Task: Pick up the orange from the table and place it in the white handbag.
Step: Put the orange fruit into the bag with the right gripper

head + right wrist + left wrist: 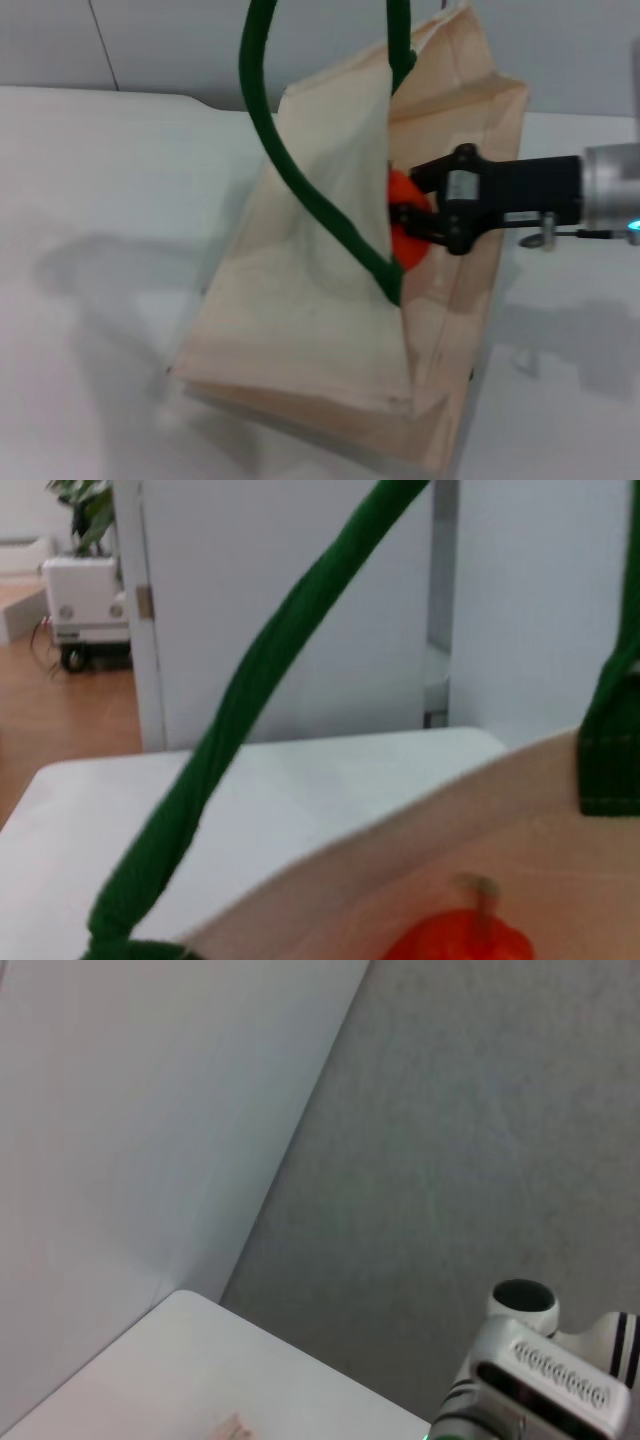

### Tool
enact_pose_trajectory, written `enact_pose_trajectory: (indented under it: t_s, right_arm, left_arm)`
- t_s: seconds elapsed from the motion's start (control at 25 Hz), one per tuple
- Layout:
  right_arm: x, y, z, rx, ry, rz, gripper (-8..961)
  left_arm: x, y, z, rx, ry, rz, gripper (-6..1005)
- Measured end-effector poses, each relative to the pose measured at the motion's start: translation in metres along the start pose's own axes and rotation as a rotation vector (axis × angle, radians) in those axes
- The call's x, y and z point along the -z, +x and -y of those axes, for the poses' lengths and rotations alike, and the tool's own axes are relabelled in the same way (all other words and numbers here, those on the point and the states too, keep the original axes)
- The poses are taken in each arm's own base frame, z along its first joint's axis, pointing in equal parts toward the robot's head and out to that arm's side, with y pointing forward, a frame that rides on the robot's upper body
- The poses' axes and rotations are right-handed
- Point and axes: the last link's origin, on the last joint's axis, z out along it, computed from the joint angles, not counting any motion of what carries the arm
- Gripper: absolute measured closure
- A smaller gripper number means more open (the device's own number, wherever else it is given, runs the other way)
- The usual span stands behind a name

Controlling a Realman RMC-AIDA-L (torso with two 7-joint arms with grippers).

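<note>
The white handbag [300, 330] stands on the table [90, 200] with its mouth pulled open. Its dark green handles [300, 180] rise out of the top of the head view. From the right, my right gripper [402, 222] reaches into the bag's mouth, shut on the orange [410, 252], which sits just inside the opening behind the near flap. In the right wrist view the orange [460, 938] with its stem shows low down, past the bag's wall [450, 840] and a green handle [250, 700]. My left gripper is out of view.
White tabletop [200, 800] spreads to the left of and behind the bag. In the left wrist view I see a table corner [200, 1380], grey floor, and a grey-white robot part [530, 1380]. A wall and a door stand behind the table.
</note>
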Motion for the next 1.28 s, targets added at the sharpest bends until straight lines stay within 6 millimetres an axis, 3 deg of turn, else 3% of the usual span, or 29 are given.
enact_pose_trajectory:
  t_s: [0.24,0.6,1.04,1.28]
  right_arm:
    - [-0.037,-0.007,0.005,0.015,-0.024,-0.079,762]
    - [-0.045,-0.012,0.002,0.012,-0.049,-0.072,854]
    - [-0.043,-0.01,0.004,0.007,-0.031,-0.07,402]
    - [-0.041,-0.008,0.008,-0.009,0.008,-0.065,257]
  left_arm:
    - [0.0,0.001,0.0,-0.004,-0.002,0.001,865]
    - [0.0,0.001,0.0,-0.006,-0.002,0.002,865]
    - [0.001,-0.002,0.001,0.0,0.003,0.0,865]
    - [0.002,-0.003,0.002,0.002,0.005,0.0,865]
